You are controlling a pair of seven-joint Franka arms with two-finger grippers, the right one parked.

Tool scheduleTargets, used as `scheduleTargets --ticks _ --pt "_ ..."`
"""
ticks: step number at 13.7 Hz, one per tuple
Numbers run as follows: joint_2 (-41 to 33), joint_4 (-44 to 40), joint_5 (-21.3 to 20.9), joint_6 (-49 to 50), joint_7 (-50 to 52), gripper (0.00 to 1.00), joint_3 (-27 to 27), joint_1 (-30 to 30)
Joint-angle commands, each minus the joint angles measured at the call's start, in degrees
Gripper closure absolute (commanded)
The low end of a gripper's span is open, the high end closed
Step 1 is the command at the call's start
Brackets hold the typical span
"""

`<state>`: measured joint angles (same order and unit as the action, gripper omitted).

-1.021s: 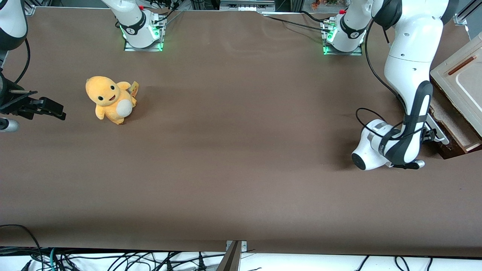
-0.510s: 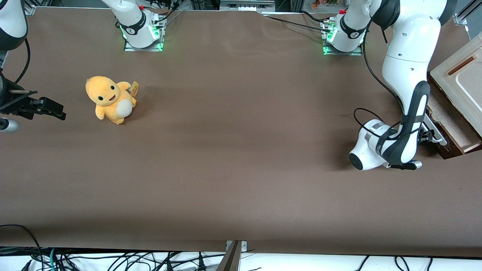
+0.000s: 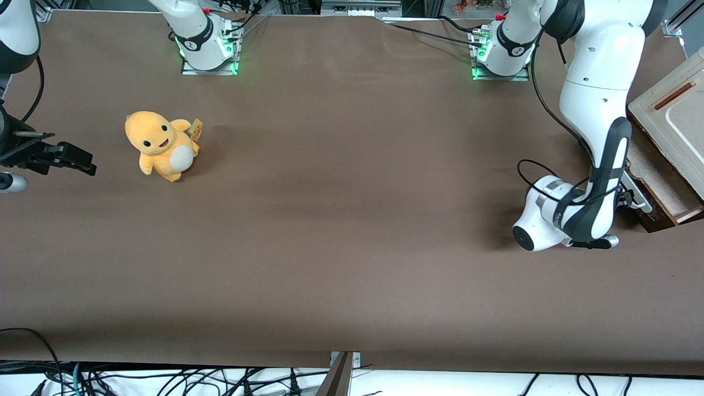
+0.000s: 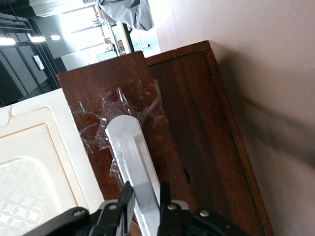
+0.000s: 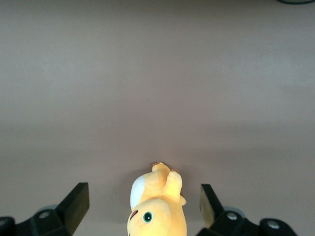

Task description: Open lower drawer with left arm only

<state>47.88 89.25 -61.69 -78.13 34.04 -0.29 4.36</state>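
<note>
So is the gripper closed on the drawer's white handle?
Yes, the gripper has a finger on each side of the lower drawer's white bar handle.

The lower drawer [image 4: 197, 123] has a dark, glossy wooden front with crinkled clear tape around its smooth, matt white plastic handle [image 4: 133, 162], which the black plastic gripper [image 4: 145, 196] pinches. The left arm [image 3: 597, 110] is glossy white plastic. The table [image 3: 352, 220] wears matt brown cloth; at nine o'clock sits a fuzzy orange plush toy [image 3: 159, 146].
</note>
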Motion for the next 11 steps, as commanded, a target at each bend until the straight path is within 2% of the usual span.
scheduleTargets --ticks 1,11 --pt "0.63 -1.62 4.47 1.49 -2.04 0.88 -0.5 1.7" --pt "0.63 -1.71 5.7 1.49 -1.7 0.87 -0.5 2.85"
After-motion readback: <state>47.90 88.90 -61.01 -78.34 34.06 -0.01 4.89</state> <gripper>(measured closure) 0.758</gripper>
